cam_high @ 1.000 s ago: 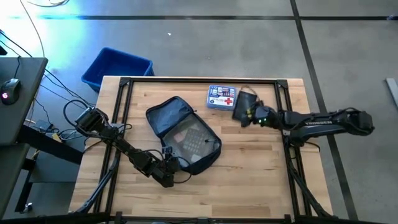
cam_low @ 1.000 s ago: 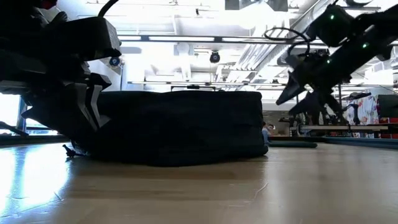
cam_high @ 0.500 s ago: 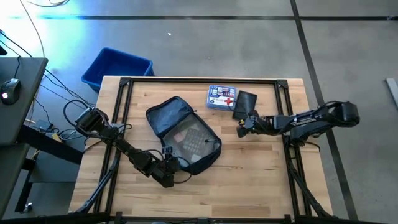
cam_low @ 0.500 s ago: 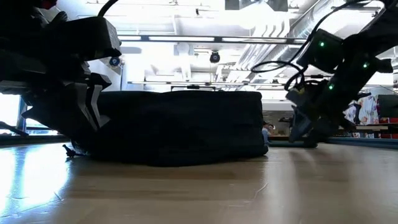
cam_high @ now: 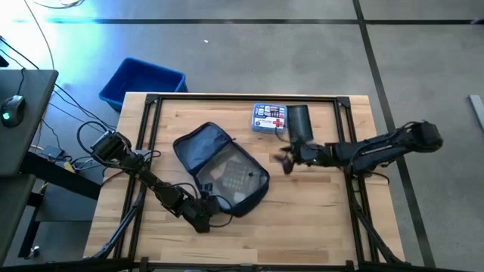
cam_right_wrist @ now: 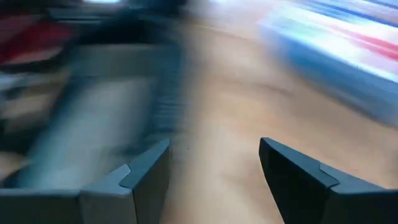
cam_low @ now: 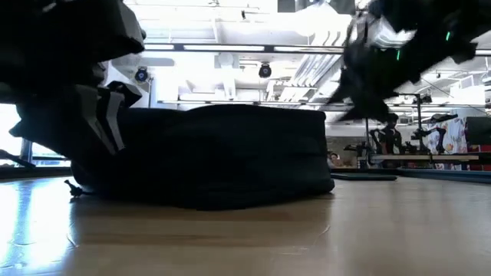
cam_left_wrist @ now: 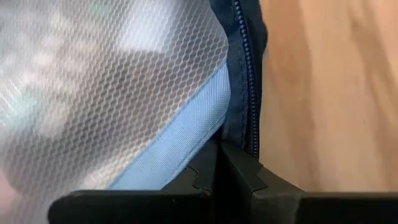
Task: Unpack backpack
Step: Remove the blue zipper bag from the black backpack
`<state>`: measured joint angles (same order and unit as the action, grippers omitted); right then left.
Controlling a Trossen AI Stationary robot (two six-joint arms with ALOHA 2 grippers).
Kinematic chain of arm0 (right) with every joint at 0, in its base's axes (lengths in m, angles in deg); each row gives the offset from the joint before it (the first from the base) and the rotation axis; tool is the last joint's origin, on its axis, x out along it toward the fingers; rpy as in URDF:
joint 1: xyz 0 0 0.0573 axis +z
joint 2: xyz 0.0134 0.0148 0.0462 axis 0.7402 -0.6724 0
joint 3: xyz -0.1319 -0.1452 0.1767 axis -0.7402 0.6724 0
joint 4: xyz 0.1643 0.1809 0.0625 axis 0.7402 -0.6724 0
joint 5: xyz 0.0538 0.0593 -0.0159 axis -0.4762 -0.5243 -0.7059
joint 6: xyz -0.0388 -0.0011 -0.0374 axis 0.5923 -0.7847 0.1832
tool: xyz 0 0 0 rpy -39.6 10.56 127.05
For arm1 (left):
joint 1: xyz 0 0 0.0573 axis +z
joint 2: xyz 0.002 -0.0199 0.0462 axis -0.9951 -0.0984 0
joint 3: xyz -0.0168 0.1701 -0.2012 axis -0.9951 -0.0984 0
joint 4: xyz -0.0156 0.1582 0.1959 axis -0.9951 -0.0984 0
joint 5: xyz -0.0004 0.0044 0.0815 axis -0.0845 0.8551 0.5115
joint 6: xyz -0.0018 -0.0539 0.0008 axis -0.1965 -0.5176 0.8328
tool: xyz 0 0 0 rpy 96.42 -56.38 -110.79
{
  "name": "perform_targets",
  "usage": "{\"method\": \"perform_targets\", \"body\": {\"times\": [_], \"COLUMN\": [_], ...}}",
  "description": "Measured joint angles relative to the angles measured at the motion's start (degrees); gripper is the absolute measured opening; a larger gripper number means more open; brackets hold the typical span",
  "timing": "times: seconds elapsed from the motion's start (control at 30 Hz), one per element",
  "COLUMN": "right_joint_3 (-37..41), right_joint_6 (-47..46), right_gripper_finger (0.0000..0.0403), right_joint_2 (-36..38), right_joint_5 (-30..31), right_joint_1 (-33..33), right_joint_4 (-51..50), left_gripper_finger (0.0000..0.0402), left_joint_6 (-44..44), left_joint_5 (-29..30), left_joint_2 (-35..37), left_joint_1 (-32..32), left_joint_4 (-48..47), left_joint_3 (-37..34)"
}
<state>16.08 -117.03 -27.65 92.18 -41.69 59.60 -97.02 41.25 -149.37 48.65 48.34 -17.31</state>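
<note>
Our left gripper (cam_high: 203, 221) is clamped tight on the near rim of the backpack (cam_high: 221, 168), which lies unzipped mid-table, its mesh inner pocket (cam_left_wrist: 93, 81) showing. Our right gripper (cam_high: 287, 161) hangs with its jaws apart and empty, just right of the backpack. Beyond that gripper lie a small black pouch (cam_high: 300, 123) and a first-aid box (cam_high: 270, 119). We judge the risk to be dragging: if the left pinch slips, the backpack slides as the right reaches in.
</note>
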Motion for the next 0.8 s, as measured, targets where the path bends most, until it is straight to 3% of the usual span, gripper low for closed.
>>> {"method": "perform_targets", "body": {"times": [0.17,0.33,0.5,0.6,0.7,0.8], "right_joint_3": [-8.1,-23.7,-44.9,-56.8,-65.6,-69.4], "right_joint_6": [24.5,35.7,40.1,38.8,36.9,37.0], "right_gripper_finger": [0.0226,0.0226,0.0226,0.0222,0.0205,0.0187], "right_joint_2": [-8.6,-23.4,-37.9,-45.1,-50.5,-54.5], "right_joint_5": [-2.8,1.5,5.3,0.3,-6.3,-6.6], "right_joint_1": [9.6,12.3,10.8,10.7,13.1,16.1], "right_joint_4": [7.1,1.8,-23.0,-40.9,-52.4,-59.6], "left_gripper_finger": [0.0,0.0,0.0,0.0,0.0,0.0], "left_joint_6": [2.3,2.8,3.4,3.5,3.3,2.8], "left_joint_5": [0.1,-0.6,-2.0,-2.3,-2.4,-2.4], "left_joint_2": [0.0,0.0,0.0,0.0,0.0,0.0], "left_joint_1": [0.1,0.1,-0.4,-1.0,-1.2,-1.1], "left_joint_4": [1.8,1.4,1.4,1.1,0.2,-0.6], "left_joint_3": [0.0,0.0,0.0,0.0,0.0,0.0]}}
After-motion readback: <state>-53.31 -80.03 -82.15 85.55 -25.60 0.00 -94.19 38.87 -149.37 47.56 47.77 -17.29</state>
